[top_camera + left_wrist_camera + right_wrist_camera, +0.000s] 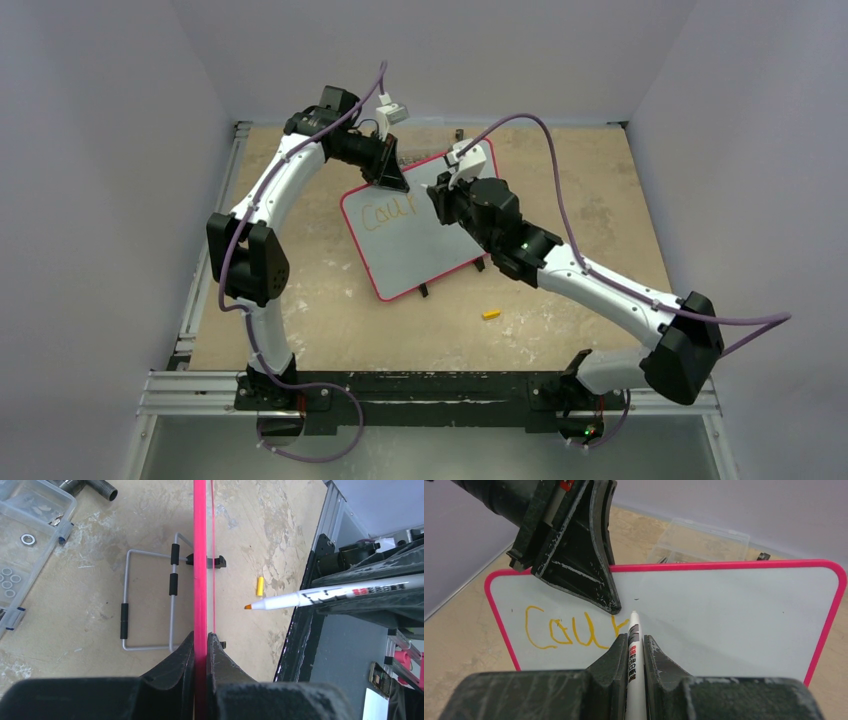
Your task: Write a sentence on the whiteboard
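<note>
Near the middle of the tabletop [330,320], the whiteboard [734,620] stands tilted up, its face toward the right arm. The left gripper [201,641] is clamped tight on its red-pink top rim. The right gripper [636,642] is closed around a white marker [634,630]. The marker's tip is held off the board face just past the last stroke; it does not touch.

Of the sentence [569,632], only "Cour" is written, in orange-yellow at the upper left. I judge the task barely begun: the rest of that word and everything after it is left.

The board face is glossy pale grey-white with rounded corners, otherwise bare but for tiny specks. A wire stand [150,600] hangs behind it. A yellow cap [491,314] lies nearby on the tabletop.
</note>
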You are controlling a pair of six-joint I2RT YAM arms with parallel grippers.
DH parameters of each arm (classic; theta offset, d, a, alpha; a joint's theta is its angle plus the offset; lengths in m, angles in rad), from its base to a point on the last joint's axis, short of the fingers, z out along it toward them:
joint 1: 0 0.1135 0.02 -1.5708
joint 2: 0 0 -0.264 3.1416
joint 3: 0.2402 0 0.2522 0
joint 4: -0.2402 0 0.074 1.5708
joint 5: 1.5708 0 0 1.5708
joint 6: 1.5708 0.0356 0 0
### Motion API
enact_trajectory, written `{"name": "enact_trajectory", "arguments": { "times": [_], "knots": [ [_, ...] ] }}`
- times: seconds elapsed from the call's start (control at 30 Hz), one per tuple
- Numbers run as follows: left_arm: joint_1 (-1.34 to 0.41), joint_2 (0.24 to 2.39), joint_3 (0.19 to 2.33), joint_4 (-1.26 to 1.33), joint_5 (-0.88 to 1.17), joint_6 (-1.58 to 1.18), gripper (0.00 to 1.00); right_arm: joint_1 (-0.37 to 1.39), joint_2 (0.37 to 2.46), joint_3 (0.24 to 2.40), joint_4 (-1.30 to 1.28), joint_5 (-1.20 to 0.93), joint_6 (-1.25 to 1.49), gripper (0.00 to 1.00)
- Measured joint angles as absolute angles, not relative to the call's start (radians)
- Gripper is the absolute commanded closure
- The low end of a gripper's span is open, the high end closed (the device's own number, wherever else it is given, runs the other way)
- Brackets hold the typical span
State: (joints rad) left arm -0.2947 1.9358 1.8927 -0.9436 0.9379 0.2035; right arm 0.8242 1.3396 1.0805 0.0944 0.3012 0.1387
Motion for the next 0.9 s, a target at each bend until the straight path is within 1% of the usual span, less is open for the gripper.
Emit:
{"name": "enact_trajectory", "arguments": {
  "times": [0.37, 0.9],
  "knots": [
    [-0.295, 1.936, 1.893, -0.943, 0.938, 0.203, 1.0, 0.752, 1.323, 1.055, 0.098, 0.296, 0.184, 1.0],
    [-0.295, 1.936, 1.892, -0.943, 0.932, 0.201, 1.0, 0.744, 1.376, 1.056, 0.105, 0.265, 0.184, 1.0]
  ]
}}
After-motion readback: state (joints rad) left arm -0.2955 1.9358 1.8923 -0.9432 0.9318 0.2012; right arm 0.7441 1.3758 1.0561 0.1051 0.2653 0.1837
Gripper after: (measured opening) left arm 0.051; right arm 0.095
